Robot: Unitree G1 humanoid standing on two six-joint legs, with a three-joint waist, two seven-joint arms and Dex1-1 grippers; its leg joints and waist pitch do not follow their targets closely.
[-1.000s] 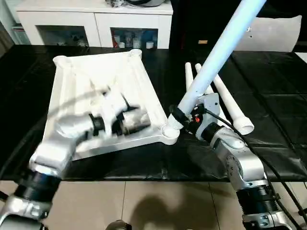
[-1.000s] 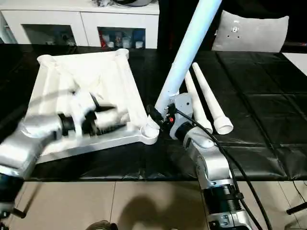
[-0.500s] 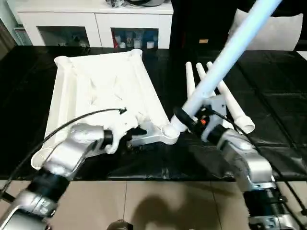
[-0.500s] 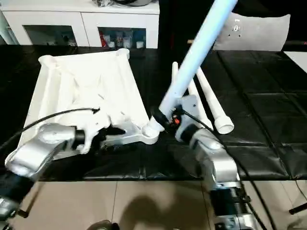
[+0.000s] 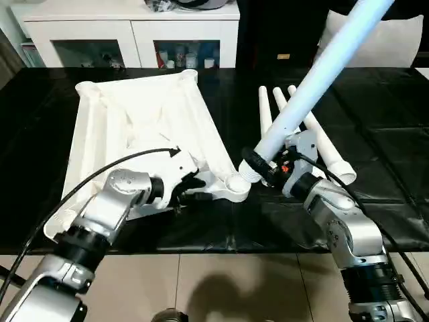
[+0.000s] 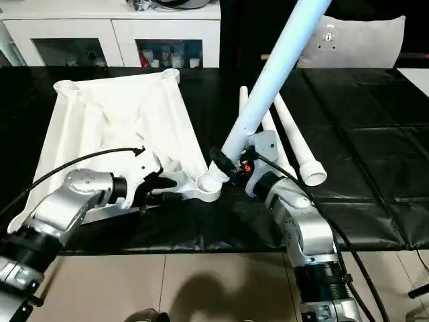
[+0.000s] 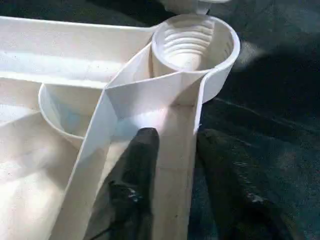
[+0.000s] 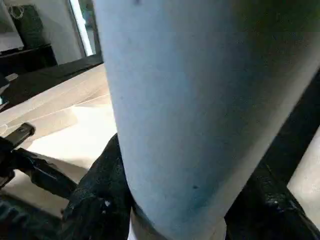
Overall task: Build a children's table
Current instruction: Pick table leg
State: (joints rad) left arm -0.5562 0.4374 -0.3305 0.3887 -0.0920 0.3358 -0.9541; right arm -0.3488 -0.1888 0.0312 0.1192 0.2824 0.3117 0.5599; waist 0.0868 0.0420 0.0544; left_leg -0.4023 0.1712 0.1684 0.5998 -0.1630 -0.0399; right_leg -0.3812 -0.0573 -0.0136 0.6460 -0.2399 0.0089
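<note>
Left eye view first: the tabletop [image 5: 144,127] lies underside-up on the black counter [image 5: 395,134], toward its left half, with the ribs and round corner sockets facing up. No leg is seated yet, so by my reading the build is barely under way: four legs to fit, then the flip.

Leg one is in play. The right gripper [image 5: 268,168] has its fingers clamped around the held leg [image 5: 322,67] low on the tube, and that leg slants up and away to the right, its threaded end hovering just beside the near-right corner socket [image 5: 236,184], not in it. The tilt looks too steep to thread; I'd say it needs standing upright over the hole first.

The left gripper [image 7: 172,145] is at that same corner. From the left wrist view, its fingers [image 7: 142,150] straddle the tabletop's outer wall right behind the socket, one inside the rim, one outside on the counter side. They sit close to the wall, but they are still closing and don't pinch it yet.

Three spare legs [image 5: 315,137] lie side by side on the counter right of the tabletop, behind the right arm.

As for holders: every corner socket I can see is empty, the near one showing bare threads inside.
</note>
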